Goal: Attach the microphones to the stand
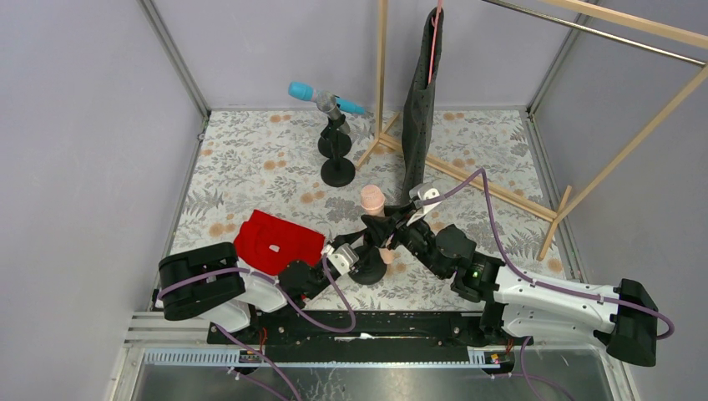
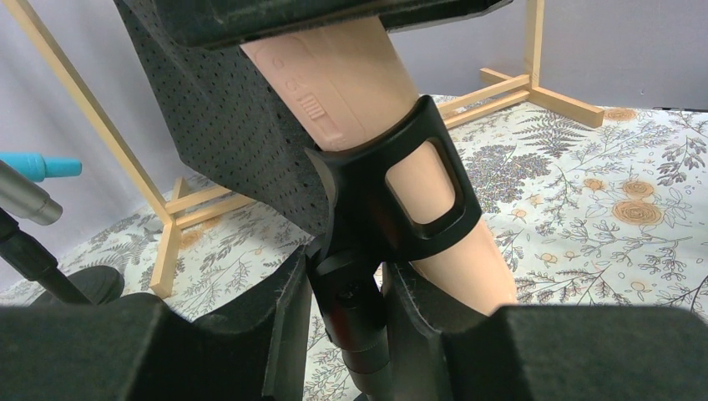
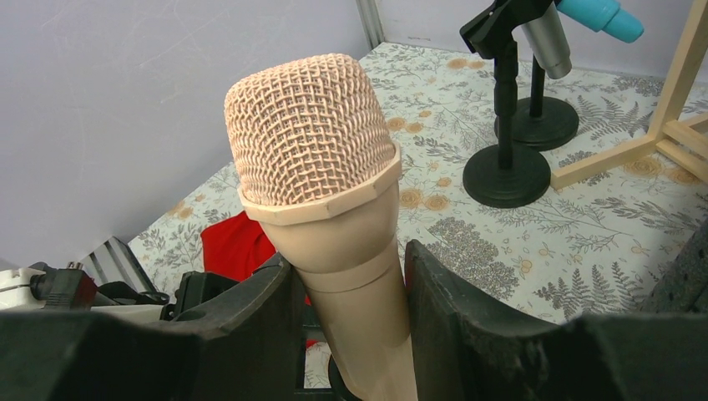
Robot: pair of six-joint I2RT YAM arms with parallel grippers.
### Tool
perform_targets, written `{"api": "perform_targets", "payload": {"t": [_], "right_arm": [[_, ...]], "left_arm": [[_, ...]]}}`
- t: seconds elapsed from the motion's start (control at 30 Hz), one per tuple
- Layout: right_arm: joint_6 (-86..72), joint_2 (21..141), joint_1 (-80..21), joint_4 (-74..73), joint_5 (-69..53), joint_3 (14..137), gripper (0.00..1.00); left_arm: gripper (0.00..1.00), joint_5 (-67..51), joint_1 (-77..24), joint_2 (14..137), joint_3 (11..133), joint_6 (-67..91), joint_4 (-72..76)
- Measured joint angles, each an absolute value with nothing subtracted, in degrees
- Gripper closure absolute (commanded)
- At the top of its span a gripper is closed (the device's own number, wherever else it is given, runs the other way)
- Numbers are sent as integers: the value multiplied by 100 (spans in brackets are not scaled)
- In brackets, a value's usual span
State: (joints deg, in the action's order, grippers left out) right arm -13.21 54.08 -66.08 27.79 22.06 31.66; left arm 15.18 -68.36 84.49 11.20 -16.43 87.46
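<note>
Left wrist cam: we've got the peach-pink mic point(image 2: 334, 75) poking thru the clip point(image 2: 359, 188), left jaws clenched on the stand neck point(image 2: 351, 309), right jaws clenched on the mic body, but imo if it's not seated fully it'll slide out on release.

Peach-pink microphone point(image 3: 313, 134) sits tilted, head up, in the black stand point(image 2: 359, 196).

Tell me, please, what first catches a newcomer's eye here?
The peach-pink microphone at centre front, gripped by the right pincer, sits in the black clip of a stand that the left pincer clamps. Behind, the cyan-blue microphone rests on a far stand; a red cloth lies front left.
</note>
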Motion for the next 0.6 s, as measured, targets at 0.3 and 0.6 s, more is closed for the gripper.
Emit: {"api": "perform_targets", "payload": {"t": [0.3, 0.6], "right_arm": [[-1334, 5411, -6611, 2797, 2209, 3122, 100], [-1343, 5411, -6613, 2794, 2211, 3103, 100]], "left_arm": [[100, 1535, -6836, 8449, 1118, -1623, 8746], [100, 1546, -6836, 8449, 1120, -1605, 8746]]}}
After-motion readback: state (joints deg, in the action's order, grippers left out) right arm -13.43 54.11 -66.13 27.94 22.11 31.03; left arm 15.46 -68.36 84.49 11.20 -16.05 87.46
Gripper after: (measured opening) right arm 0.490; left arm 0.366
